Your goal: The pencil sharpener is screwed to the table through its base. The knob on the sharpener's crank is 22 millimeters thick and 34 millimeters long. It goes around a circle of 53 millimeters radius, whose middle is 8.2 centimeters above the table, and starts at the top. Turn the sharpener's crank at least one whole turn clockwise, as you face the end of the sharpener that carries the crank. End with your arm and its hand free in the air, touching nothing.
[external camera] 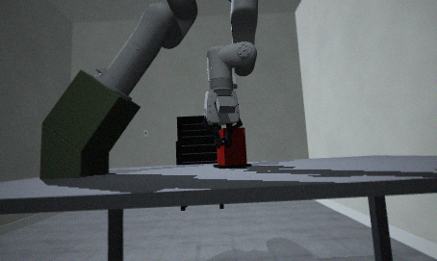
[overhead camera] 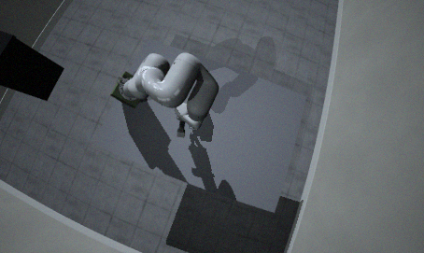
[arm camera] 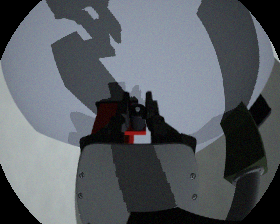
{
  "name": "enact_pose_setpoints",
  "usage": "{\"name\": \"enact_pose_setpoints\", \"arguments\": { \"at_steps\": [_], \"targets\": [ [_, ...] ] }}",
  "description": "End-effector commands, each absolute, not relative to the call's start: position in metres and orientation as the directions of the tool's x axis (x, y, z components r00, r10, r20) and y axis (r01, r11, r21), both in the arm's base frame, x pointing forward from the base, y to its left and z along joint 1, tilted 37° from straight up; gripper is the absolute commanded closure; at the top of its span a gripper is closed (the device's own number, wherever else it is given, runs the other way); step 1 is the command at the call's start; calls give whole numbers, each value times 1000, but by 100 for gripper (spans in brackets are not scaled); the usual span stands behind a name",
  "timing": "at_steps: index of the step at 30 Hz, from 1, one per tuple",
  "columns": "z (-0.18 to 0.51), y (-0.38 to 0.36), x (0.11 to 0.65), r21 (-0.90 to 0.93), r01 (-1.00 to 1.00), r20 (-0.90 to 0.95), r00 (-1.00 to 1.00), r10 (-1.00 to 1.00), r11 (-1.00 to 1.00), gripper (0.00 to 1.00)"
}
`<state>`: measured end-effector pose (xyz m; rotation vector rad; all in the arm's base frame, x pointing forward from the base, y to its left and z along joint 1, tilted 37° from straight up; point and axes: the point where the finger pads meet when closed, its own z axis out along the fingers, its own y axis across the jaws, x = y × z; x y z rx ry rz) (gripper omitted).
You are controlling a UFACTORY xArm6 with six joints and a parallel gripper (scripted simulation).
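Observation:
The red pencil sharpener [external camera: 232,147] stands on the table in the exterior view, just behind my gripper. My gripper [external camera: 226,134] points down from the wrist and is shut on the crank's knob, which shows only as a small dark piece between the fingers at the sharpener's left face. In the wrist view the dark fingers close around the knob, with a patch of the red body [arm camera: 136,137] below them. In the overhead view the arm hides the sharpener, and only the gripper tip [overhead camera: 181,130] shows.
The arm's green base block [external camera: 82,127] stands on the table at the left. A dark slatted box [external camera: 194,140] stands behind the sharpener. A dark block [overhead camera: 28,69] lies at the far left in the overhead view, and a dark panel [overhead camera: 229,221] by the near edge.

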<state>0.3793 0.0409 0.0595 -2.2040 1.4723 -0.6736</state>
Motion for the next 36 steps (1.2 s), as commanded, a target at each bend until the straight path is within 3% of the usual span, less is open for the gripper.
{"name": "enact_pose_setpoints", "arguments": {
  "at_steps": [1,36],
  "targets": [
    [69,41,374,-575,-734,168,328,-930,-362,100],
    [122,51,378,-575,-734,168,327,-930,-362,100]
  ]
}}
